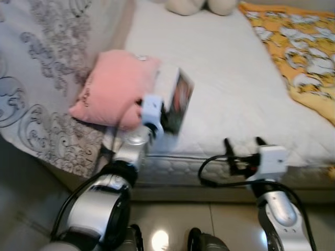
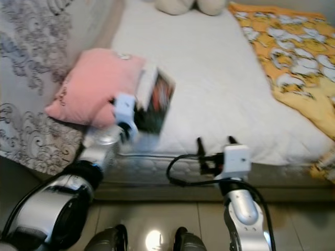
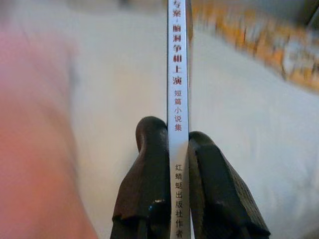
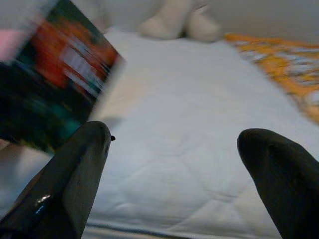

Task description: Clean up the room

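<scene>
My left gripper (image 1: 167, 117) is shut on a book (image 1: 178, 99) with a dark, red-printed cover and a white spine (image 3: 178, 74). It holds the book upright over the near left part of the white mattress (image 1: 225, 78), right beside a pink pillow (image 1: 112, 86). In the left wrist view both black fingers (image 3: 149, 174) pinch the spine, which carries red Chinese lettering. My right gripper (image 1: 244, 142) is open, with nothing between its fingers, at the bed's front edge to the right of the book. The book's cover (image 4: 50, 84) appears blurred in the right wrist view.
A grey patterned quilt (image 1: 36, 68) drapes over the bed's left side. An orange and white blanket (image 1: 298, 47) covers the right side. A cream plush toy (image 1: 201, 5) lies at the far end. Tiled floor (image 1: 172, 225) runs below the bed's front edge.
</scene>
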Robot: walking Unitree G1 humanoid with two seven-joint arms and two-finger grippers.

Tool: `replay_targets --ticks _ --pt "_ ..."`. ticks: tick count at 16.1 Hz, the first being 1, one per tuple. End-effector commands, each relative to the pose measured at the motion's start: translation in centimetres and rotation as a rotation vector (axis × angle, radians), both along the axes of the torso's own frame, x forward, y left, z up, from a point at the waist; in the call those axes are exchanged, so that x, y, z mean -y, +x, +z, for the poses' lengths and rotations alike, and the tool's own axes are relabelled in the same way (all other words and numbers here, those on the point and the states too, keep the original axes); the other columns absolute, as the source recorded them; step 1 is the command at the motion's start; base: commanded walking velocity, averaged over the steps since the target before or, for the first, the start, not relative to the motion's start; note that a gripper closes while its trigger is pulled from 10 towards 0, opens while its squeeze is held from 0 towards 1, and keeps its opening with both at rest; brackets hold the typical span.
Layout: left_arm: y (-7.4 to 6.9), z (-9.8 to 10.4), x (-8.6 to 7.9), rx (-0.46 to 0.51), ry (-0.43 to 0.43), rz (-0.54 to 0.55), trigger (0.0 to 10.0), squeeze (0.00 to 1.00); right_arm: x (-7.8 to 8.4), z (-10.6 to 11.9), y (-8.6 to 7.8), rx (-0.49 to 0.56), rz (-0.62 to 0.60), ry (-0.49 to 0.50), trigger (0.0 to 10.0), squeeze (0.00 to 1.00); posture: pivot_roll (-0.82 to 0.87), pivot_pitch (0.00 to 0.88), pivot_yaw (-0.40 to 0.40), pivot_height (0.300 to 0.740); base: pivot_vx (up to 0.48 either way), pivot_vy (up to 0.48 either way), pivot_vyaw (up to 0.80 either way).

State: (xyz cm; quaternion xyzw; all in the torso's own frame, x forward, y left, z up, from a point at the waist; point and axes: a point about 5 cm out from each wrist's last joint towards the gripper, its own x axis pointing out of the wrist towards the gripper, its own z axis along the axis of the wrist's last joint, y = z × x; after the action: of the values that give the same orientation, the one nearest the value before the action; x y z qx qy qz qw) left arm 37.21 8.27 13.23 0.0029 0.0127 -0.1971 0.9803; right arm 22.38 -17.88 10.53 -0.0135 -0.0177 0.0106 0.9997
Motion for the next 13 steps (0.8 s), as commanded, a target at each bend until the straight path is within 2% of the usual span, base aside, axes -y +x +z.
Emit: replay_targets --ticks 1,4,5,6,7,9,10,13 --pt "-2.8 1.1 -1.6 0.148 0.005 0.022 10.0 0.0 0.6 0.8 -0.3 0.031 -0.05 0.001 10.0 0.0 -0.05 0.025 -0.038 0.728 0.0 0.0 0.0" --pt "-7.9 0.1 -2.8 0.139 0.047 0.018 10.0 0.0 1.7 0.3 -1.1 0.006 -0.095 -0.014 10.0 0.0 0.0 0.0 -0.067 0.728 0.0 0.0 0.0" --pt "-10.6 -0.6 -3.9 0.124 0.063 0.07 10.0 0.0 2.7 -0.2 -1.8 -0.027 -0.105 -0.031 10.0 0.0 0.05 0.0 -0.097 0.728 0.0 0.0 0.0" --pt "-11.6 -0.8 -4.2 0.137 0.076 0.091 10.0 0.0 2.9 -0.5 -2.2 -0.047 -0.101 -0.033 10.0 0.0 0.08 0.0 -0.114 0.728 0.0 0.0 0.0" --pt "-12.4 -1.3 -4.6 0.121 0.087 0.159 10.0 0.0 3.0 -1.0 -2.5 -0.066 -0.093 -0.041 10.0 0.0 0.1 0.0 -0.127 0.728 0.0 0.0 0.0" --pt "-12.3 -0.4 -4.9 0.165 0.115 0.209 10.0 0.0 2.7 -1.1 -1.9 -0.049 -0.105 -0.02 10.0 0.0 0.12 0.0 -0.132 0.728 0.0 0.0 0.0" --pt "-12.3 -0.5 -5.3 0.168 0.165 0.22 10.0 0.0 2.4 -0.7 -1.3 -0.016 -0.109 0.004 10.0 0.0 0.12 0.0 -0.122 0.728 0.0 0.0 0.0" --pt "-11.8 -0.8 -5.7 0.15 0.173 0.233 10.0 0.0 2.4 -0.3 -0.5 0.022 -0.086 -0.016 10.0 0.0 0.09 0.0 -0.108 0.728 0.0 0.0 0.0"
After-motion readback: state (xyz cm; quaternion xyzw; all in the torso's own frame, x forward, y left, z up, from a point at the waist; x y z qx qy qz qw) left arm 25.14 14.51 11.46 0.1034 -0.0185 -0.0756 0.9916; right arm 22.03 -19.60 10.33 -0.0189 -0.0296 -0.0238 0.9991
